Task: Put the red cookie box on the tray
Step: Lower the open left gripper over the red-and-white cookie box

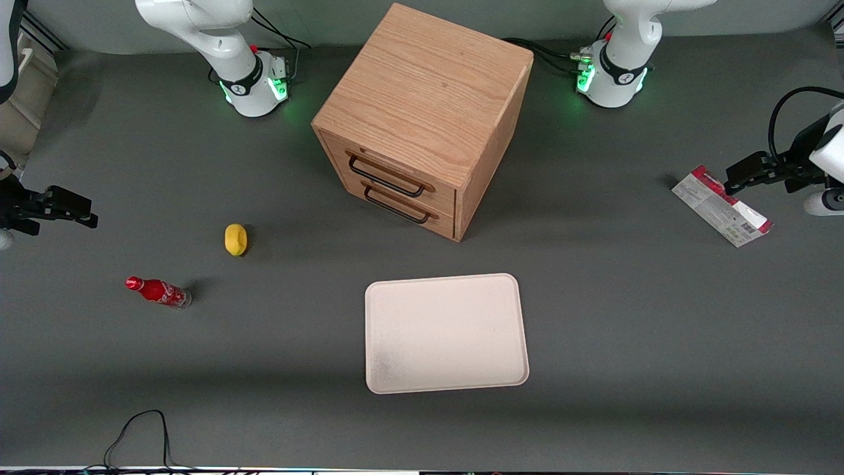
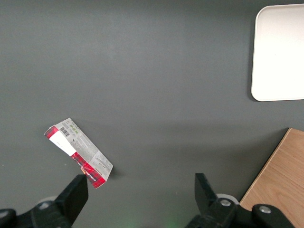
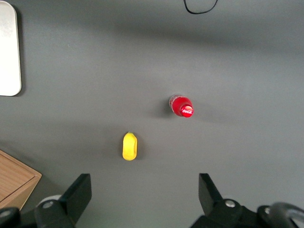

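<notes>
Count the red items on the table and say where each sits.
2. The red cookie box lies flat at the working arm's end, beside the open gripper. A small red cola bottle stands toward the parked arm's end, near a yellow object.

**A:** Setting: robot lab bench. Two white arm bases (image 1: 254,82) bolted at the edge of a grey mat (image 1: 626,330), green status lights on, cables trailing.

**B:** Agreed. Props look staged, not lived-in: small wooden drawer unit (image 1: 422,119), tray (image 1: 446,333), toy-sized bottle (image 1: 158,291), yellow item (image 1: 235,239) (identity unclear), box (image 1: 721,206). The gripper (image 1: 742,177) hangs spread wide above the box.
</notes>
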Available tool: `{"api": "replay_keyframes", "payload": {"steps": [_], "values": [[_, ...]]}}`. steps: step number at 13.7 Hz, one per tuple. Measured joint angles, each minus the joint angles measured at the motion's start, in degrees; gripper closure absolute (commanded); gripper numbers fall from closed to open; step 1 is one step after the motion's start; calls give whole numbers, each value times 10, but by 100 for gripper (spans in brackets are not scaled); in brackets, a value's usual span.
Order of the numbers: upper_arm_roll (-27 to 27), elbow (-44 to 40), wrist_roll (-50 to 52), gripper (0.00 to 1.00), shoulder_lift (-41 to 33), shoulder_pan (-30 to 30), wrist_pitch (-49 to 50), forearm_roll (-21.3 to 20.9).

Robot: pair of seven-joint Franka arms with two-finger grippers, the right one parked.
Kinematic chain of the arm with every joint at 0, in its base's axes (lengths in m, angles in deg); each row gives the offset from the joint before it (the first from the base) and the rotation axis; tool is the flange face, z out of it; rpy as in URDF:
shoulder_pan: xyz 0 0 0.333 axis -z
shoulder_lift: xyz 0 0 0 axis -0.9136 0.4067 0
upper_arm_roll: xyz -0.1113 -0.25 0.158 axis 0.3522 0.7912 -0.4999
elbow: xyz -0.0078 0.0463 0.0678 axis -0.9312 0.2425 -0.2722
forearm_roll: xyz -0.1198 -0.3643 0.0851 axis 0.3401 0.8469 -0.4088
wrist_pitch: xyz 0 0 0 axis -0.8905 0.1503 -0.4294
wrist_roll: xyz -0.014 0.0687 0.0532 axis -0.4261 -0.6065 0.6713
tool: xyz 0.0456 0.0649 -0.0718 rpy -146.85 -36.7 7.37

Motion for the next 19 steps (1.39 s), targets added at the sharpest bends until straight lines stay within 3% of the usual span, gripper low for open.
{"api": "replay_keyframes", "payload": {"steps": [11, 14, 19], "values": [[-12, 15, 0, 0, -9, -23, 28, -18], [-18, 82, 0, 0, -54, -75, 17, -32], [-24, 209, -3, 0, -139, -211, -37, -33]]}}
